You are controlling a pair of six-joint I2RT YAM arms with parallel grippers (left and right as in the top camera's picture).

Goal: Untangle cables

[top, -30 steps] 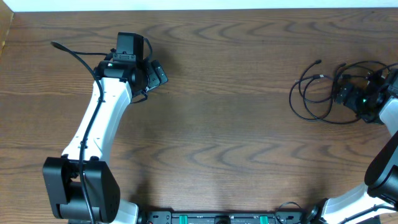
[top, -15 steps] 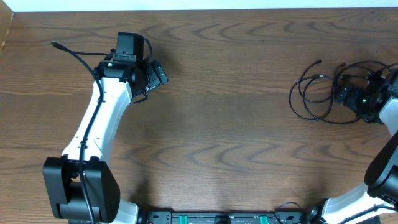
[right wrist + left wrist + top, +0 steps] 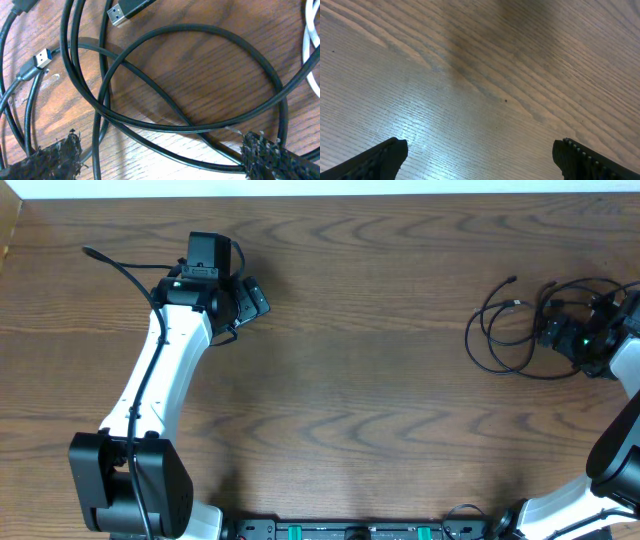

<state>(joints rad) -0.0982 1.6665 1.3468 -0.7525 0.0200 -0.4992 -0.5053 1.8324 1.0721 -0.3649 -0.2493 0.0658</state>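
Note:
The cables (image 3: 470, 332) lie in a loose tangle at the table's right side. My right gripper (image 3: 560, 332) hovers over the tangle's right part. In the right wrist view, black cables (image 3: 199, 28) loop and cross on the wood, with a USB plug (image 3: 131, 9) at the top and another plug (image 3: 42, 57) at the left. A white cord (image 3: 306, 30) shows at the right edge. The right gripper (image 3: 162, 160) is open, and black strands run between its fingers (image 3: 55, 157) untouched. My left gripper (image 3: 250, 300) is far left, open (image 3: 482, 160) over bare wood.
The wooden table (image 3: 360, 380) spreads between the two arms. The left arm's own thick black wire (image 3: 115, 265) arcs out to its left. The table's back edge (image 3: 320, 194) meets a white strip.

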